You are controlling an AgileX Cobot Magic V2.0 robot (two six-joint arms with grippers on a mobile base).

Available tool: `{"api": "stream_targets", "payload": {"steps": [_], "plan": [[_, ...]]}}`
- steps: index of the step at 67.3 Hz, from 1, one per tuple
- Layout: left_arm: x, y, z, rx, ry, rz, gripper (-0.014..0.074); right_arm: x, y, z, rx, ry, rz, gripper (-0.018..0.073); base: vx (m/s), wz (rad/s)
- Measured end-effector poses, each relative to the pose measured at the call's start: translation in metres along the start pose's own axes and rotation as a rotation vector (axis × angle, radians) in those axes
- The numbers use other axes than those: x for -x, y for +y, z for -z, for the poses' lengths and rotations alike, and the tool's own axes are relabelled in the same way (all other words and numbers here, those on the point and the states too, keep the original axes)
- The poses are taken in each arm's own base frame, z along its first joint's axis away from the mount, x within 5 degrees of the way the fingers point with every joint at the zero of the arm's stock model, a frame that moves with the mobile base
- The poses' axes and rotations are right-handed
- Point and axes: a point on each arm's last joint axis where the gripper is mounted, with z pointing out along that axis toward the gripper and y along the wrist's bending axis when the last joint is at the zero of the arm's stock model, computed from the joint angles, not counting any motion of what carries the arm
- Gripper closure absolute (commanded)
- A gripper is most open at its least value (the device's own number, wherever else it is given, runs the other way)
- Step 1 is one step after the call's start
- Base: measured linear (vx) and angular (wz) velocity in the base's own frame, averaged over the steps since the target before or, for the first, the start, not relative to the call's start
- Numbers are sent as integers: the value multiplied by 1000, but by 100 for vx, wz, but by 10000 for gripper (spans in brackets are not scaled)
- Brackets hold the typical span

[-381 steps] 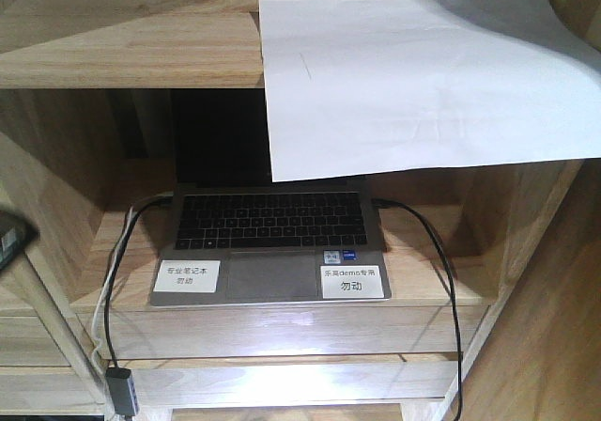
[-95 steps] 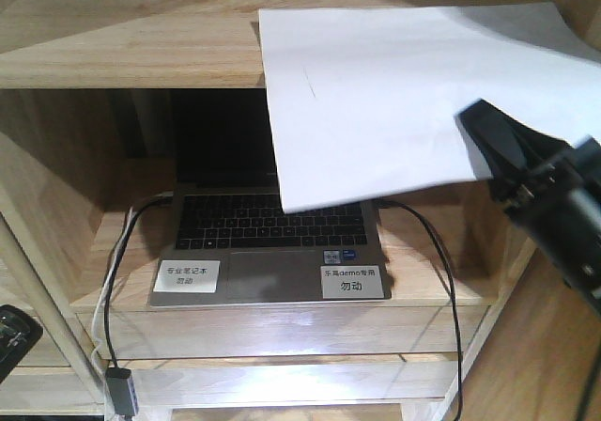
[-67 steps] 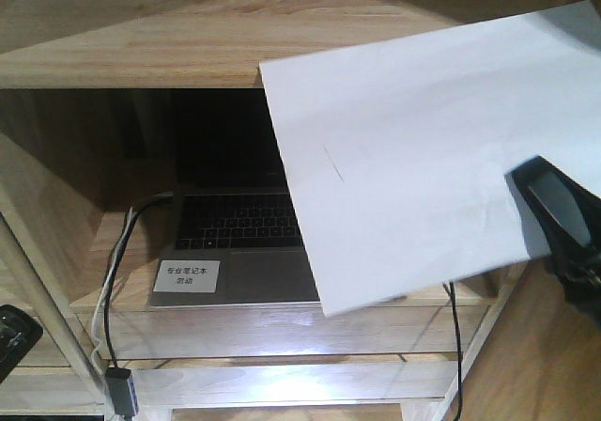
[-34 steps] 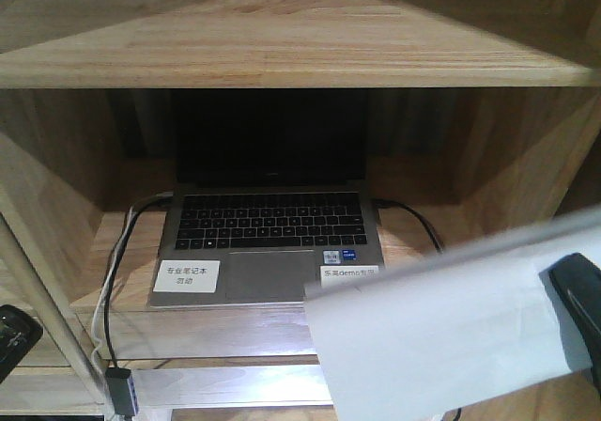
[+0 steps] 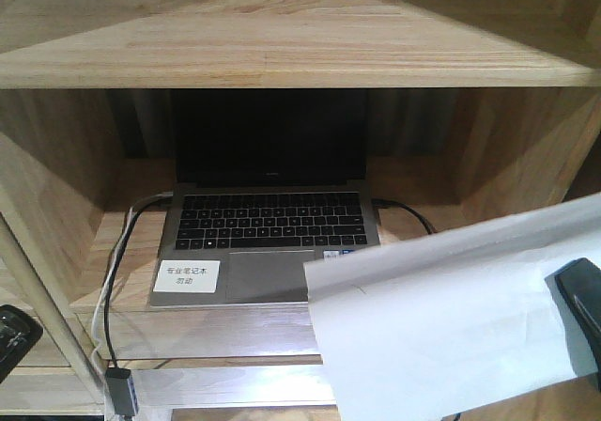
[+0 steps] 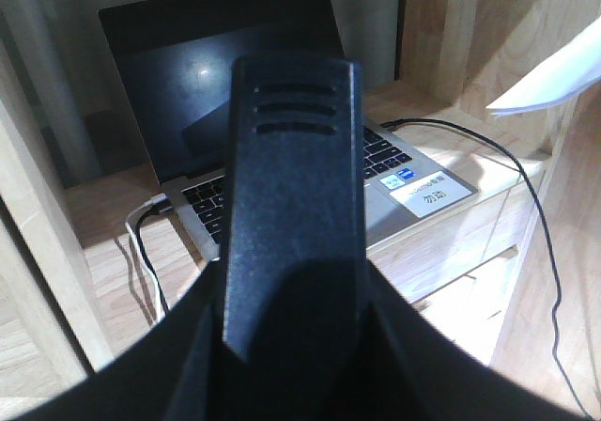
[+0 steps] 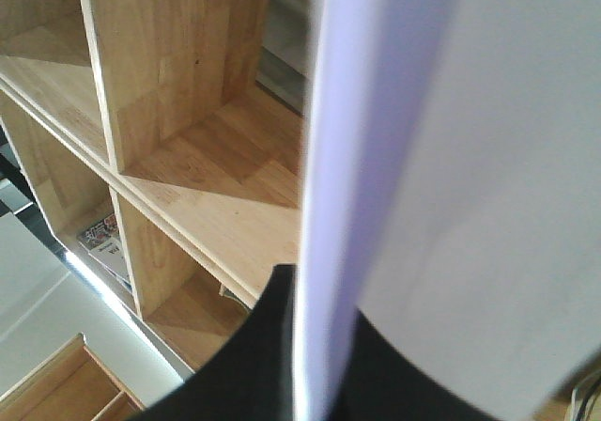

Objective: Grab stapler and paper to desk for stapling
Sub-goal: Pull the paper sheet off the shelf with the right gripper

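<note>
The paper, at the lower right of the front view, is plain white, with a faint bluish shade along its folds. The right gripper at its edge is black. The shelf unit is light wood with plank grain. The laptop is silver-grey with black keys and a black screen. Its label is white with dark characters.

- Front view: sharp and warm-lit; glare on shelf edge; recess behind laptop dark.
- Left wrist view: left gripper silhouetted, soft.
- Right wrist view: paper blurred.
</note>
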Motion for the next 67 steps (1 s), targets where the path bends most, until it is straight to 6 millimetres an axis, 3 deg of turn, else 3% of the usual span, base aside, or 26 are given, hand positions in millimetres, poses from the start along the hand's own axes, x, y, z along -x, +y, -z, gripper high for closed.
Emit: {"api": "stream_targets", "payload": {"steps": [67], "plan": [[0, 0, 0, 0, 0, 0, 603, 0, -1, 0, -7, 1, 0, 566, -3, 1]]}}
